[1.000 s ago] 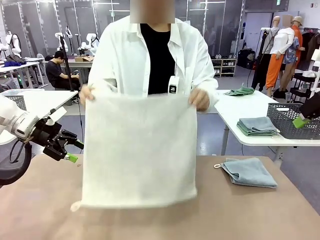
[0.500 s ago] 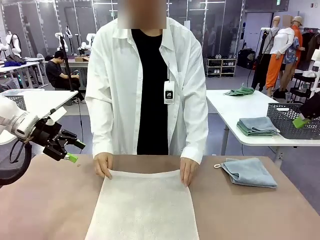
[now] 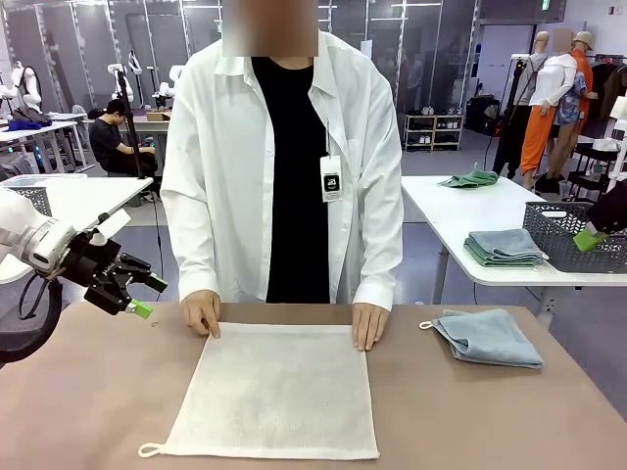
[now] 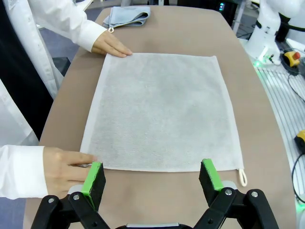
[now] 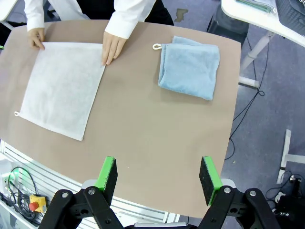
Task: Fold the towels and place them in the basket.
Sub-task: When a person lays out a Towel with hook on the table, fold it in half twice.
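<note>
Towel of cream-white terry (image 4: pixel 159 109) is lying flat on the brown table (image 3: pixel 88 411), spreading just ahead of the left gripper (image 4: pixel 152 174), whose fingers are standing wide apart, holding nothing. One hand (image 4: pixel 66 168) is pressing its corner beside that gripper's finger, the other hand (image 4: pixel 112 46) a farther corner. The folded blue-grey towel (image 5: pixel 189 67) is resting well ahead of the right gripper (image 5: pixel 157 174), also gaping empty.
</note>
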Motion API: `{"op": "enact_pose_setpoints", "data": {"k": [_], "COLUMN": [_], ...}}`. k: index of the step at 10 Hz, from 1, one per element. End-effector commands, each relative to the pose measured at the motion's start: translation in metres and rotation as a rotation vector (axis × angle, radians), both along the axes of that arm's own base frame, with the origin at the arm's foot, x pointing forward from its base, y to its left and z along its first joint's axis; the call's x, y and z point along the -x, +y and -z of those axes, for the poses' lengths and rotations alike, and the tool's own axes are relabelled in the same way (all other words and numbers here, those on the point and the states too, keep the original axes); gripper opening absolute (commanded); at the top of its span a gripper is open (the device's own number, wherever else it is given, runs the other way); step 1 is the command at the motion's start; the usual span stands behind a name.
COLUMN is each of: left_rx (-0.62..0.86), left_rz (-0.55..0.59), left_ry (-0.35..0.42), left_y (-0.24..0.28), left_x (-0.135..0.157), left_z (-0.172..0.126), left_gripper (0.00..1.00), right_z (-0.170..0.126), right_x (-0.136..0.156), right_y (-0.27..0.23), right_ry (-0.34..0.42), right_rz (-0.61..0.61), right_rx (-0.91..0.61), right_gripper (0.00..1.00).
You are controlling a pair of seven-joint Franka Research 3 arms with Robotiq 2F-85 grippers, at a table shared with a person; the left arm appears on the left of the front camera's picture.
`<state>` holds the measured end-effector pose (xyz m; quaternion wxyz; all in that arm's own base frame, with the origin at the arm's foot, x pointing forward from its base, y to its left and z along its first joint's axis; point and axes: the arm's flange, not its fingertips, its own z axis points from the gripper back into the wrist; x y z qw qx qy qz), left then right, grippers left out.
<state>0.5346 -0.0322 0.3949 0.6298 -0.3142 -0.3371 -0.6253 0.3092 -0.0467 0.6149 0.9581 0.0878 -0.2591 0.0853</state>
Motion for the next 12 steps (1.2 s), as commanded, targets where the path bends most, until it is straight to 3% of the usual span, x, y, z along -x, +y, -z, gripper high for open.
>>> {"op": "enact_pose_setpoints", "data": {"k": [1,10,12], "left_rx": [-0.007,-0.007,-0.044], "left_rz": [-0.007,-0.007,-0.03], "left_ry": [0.003,0.003,-0.005], "left_y": [0.0,0.0,-0.001], "left_x": [0.002,0.002,0.004], "left_z": [-0.002,-0.002,-0.01], "left_gripper": [1.0,1.0,1.0], "right_z": [0.0,0.0,-0.002], "right_x": [-0.002,-0.002,-0.003], "right_y": [-0.001,-0.001,0.006], "right_ry": [0.006,0.006,-0.015], "right_rz": [0.023,0.023,-0.027], "right_rx": [-0.005,-0.005,0.003], "right_gripper": [0.87,0.87,0.87]}}
